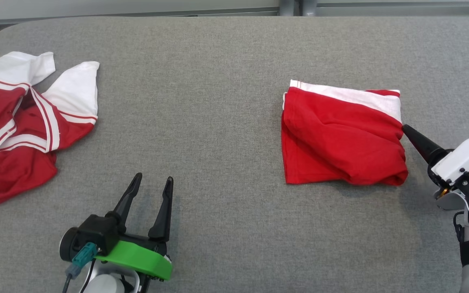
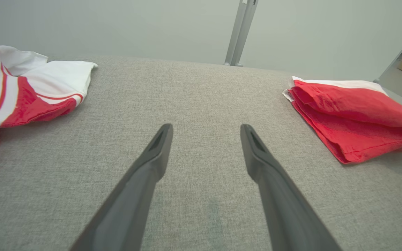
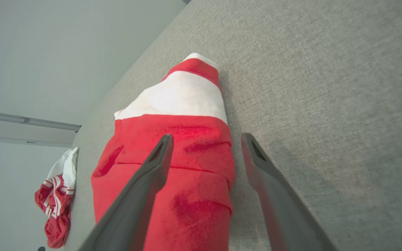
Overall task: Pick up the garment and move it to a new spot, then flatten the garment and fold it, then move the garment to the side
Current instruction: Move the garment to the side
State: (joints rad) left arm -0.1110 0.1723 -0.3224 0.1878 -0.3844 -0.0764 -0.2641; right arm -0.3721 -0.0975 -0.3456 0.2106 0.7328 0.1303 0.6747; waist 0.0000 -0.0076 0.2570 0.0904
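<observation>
Nearest to us, at the lower left of the head view, our left gripper (image 1: 154, 177) hovers over the grey table (image 1: 226, 122) with its two dark fingers spread apart and nothing between them. From its wrist view we see bare cloth-covered surface under both fingers.

At the lower right our right gripper (image 3: 207, 138) reaches in from the side. Its jaws stand released, gripping nothing: in its wrist view one finger lies over the red cloth and the other over the table just beside the cloth's edge (whether either finger touches the fabric we cannot tell).

Just beyond it lies the folded garment (image 1: 340, 138), a red, roughly square bundle with a white band along its far edge, flat on the right half of the table, its right edge next to our right fingertip.

Well apart, at the table's left edge, a crumpled garment (image 1: 14, 134) in darker red with white sleeves and stripes lies in a loose heap.
</observation>
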